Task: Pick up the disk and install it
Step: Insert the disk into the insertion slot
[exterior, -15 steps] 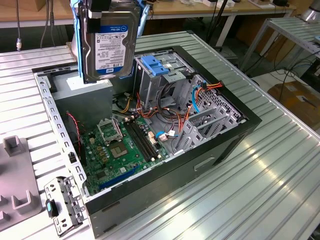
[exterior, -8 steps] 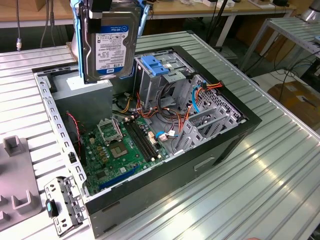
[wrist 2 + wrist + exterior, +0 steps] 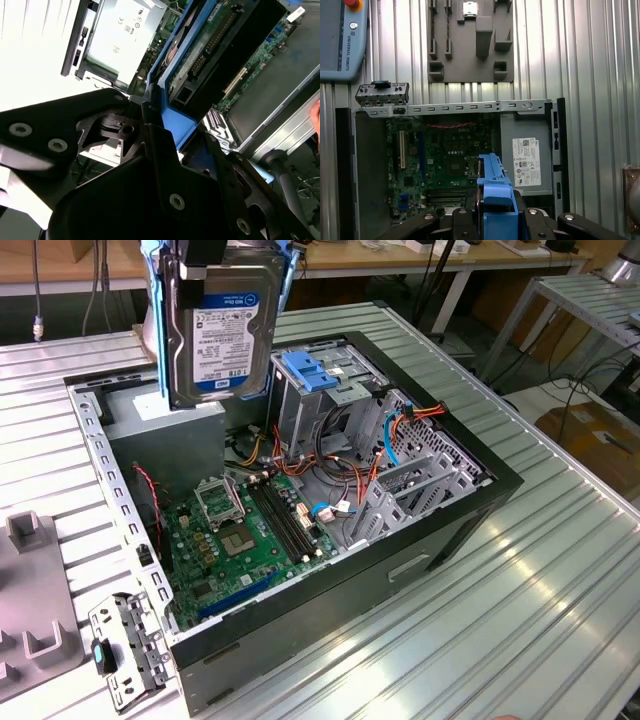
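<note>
Above the open computer case [image 3: 500, 485], toward 11 o'clock in the exterior view, the disk [image 3: 222, 335] hangs nearly upright, clear of the bays, with its white, blue-banded label facing the camera. The gripper [image 3: 495, 220] is clamped on the disk's blue carrier frame, black fingers [image 3: 155, 140] pressed against its sides. Inside the case lie a green motherboard [image 3: 250, 540] at 7 o'clock, a metal drive cage [image 3: 320, 405] with a blue handle near centre, and a grey power supply [image 3: 527, 155] bearing a white sticker.
</note>
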`<state>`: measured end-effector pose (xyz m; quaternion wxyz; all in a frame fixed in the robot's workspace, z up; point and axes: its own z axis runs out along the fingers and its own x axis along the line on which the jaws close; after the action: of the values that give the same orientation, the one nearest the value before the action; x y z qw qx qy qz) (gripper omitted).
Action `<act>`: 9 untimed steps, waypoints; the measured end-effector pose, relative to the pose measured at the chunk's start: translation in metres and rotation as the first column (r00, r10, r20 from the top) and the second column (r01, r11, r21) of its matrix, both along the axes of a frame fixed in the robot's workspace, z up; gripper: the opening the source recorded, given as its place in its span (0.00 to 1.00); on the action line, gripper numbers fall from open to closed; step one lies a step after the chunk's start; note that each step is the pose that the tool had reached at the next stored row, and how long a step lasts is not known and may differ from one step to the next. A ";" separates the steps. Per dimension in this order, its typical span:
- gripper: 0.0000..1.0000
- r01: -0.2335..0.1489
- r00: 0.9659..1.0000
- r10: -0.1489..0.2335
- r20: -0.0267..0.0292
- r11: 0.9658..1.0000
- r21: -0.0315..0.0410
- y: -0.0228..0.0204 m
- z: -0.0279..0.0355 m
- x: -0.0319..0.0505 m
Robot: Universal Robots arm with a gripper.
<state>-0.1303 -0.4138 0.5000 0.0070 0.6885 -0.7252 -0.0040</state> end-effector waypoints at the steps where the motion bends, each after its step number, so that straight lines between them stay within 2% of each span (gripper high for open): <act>1: 0.37 0.000 1.000 0.000 0.000 1.000 0.000 -0.0007 0.0000 0.0000; 9: 0.37 0.000 1.000 0.000 0.000 1.000 0.000 -0.0152 -0.0009 0.0000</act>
<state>-0.1303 -0.4290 0.4991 0.0070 0.6886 -0.7251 -0.0040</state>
